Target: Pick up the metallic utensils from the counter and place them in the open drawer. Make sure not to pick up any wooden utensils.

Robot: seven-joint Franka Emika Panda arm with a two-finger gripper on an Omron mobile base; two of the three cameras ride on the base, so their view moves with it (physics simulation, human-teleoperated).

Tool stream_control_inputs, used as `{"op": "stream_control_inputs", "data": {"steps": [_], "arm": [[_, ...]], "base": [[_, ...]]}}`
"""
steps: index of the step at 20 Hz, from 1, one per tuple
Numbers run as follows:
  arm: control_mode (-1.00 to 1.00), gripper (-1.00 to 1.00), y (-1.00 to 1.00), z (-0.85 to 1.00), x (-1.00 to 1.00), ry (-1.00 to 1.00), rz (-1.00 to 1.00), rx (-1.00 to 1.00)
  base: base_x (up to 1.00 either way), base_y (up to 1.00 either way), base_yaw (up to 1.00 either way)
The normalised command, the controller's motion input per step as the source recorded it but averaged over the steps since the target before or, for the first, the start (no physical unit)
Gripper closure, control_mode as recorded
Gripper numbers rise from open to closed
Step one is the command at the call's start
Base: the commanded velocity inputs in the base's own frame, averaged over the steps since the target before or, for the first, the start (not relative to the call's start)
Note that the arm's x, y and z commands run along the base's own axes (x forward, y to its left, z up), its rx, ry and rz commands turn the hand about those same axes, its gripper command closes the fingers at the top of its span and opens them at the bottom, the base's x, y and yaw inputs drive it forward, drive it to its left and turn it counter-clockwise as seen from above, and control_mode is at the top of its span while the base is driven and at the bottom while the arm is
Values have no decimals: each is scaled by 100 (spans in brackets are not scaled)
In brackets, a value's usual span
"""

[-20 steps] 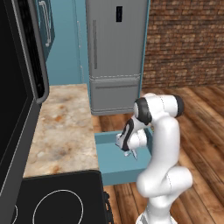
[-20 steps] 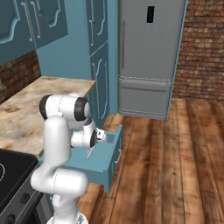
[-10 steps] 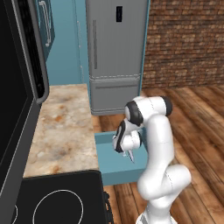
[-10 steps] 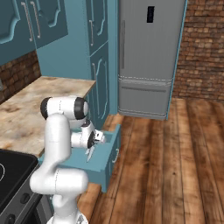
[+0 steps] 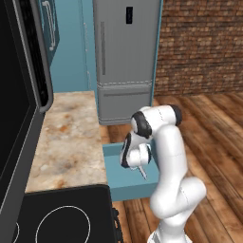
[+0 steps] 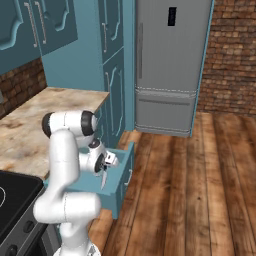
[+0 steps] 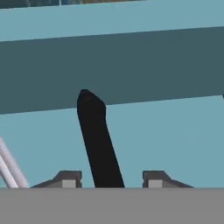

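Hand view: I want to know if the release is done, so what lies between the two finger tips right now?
The knife's black handle stands between the gripper finger tips, gaps showing on both sides, over the open drawer floor.

Simulated kitchen: tall stainless-steel refrigerator [image 5: 126,57] set between teal cabinets [image 6: 112,65], backed by a red-brick wall [image 5: 201,45]. Wood-plank floor [image 6: 200,185] in warm brown. Black stovetop [image 5: 61,216] at lower left, dark oven-like panel [image 5: 16,109] above.

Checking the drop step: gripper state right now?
Gripper: open over the drawer; knife handle sits loose between its fingertips, not clamped.
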Motion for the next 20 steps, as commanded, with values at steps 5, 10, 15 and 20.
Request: {"op": "stream_control_inputs", "data": {"steps": [5,10,15,20], "arm": [[-100,-100,-17,98,-42,0,-1,0],[-100,-100,-29,100,-60,0,0,0],[-100,-100,-20,100,-68,0,0,0],[-100,-100,-12,100,-63,0,0,0]], "base": [[0,0,0],[0,0,0],[0,0,0],[0,0,0]]}}
